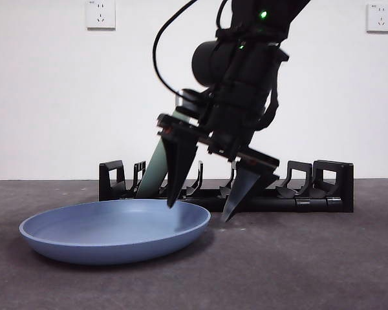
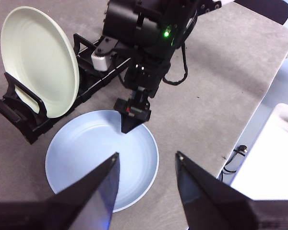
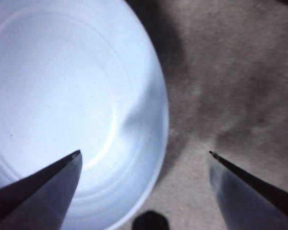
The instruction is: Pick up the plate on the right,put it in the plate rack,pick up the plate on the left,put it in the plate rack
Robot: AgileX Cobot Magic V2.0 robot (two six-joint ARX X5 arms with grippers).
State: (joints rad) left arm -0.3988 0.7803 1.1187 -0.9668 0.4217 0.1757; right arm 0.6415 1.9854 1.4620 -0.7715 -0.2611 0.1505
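Right pincer (image 1: 200, 213) astride blue plate (image 1: 116, 232) rim

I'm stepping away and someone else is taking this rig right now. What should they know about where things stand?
Right gripper: jaws open, straddling the rim of the blue plate, one jaw over its inside, the other outside; not gripped yet.
Left gripper: jaws open, empty, hovering above the scene.
Pale green plate: already standing in the plate rack, near one end.
Blue plate: lying flat on the table in front of the rack.
Done: one plate racked. Left: grasp the blue plate, lift it, slot it into the rack.
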